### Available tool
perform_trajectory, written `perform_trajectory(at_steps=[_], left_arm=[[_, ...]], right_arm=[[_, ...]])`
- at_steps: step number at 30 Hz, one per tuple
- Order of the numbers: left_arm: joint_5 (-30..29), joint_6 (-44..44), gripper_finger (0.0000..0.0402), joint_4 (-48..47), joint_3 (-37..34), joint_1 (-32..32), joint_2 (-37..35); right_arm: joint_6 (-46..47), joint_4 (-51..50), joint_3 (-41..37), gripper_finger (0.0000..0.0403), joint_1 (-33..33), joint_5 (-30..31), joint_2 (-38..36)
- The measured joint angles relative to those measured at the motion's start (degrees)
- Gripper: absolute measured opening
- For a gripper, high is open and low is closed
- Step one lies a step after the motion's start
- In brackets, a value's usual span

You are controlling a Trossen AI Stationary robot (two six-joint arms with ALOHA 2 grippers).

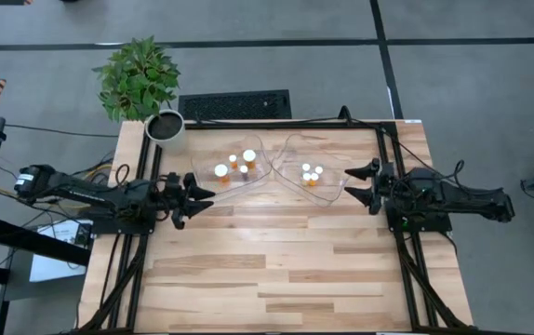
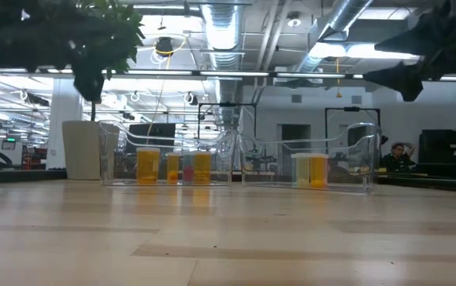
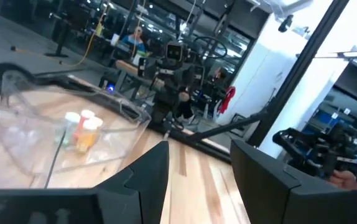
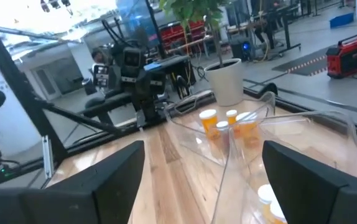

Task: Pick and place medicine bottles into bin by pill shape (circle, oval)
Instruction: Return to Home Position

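Several orange medicine bottles with white caps stand in two clear bins at the table's far middle: four in the left bin (image 1: 233,166) and several in the right bin (image 1: 312,174). They also show in the low view (image 2: 172,168), (image 2: 311,170). My left gripper (image 1: 204,193) is open and empty, just left of the left bin. My right gripper (image 1: 353,184) is open and empty, just right of the right bin. In the left wrist view (image 3: 198,163) and the right wrist view (image 4: 203,168) the fingers stand apart with nothing between them.
A white pot with a green plant (image 1: 163,124) stands at the table's far left corner. A black grille (image 1: 234,104) lies on the floor behind the table. The wooden table top (image 1: 276,270) stretches bare toward the near edge. A person sits in the room beyond (image 2: 395,156).
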Motion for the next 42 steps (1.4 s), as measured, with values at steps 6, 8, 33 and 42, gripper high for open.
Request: perform_trajectory(at_steps=[6, 8, 33, 42], left_arm=[[-0.19, -1.22, 0.0165, -3.58, -2.17, 0.52, -3.85], [1.71, -2.08, 0.0165, -5.04, -2.17, 1.84, -5.06], [-0.69, 2.92, 0.0165, -38.36, -2.21, 8.87, -33.70], [-1.57, 6.76, 0.0165, -39.14, -2.23, 8.87, -35.06]], right_arm=[[0.87, -0.47, -1.47, 0.0333, -3.42, -0.21, -3.88], [1.08, -0.66, -0.09, 0.0333, -5.17, -0.41, -3.85], [3.08, 7.08, -7.80, 0.0333, -13.60, -13.96, -3.76], [0.53, 5.06, -7.83, 0.0333, -13.70, -13.84, -3.87]])
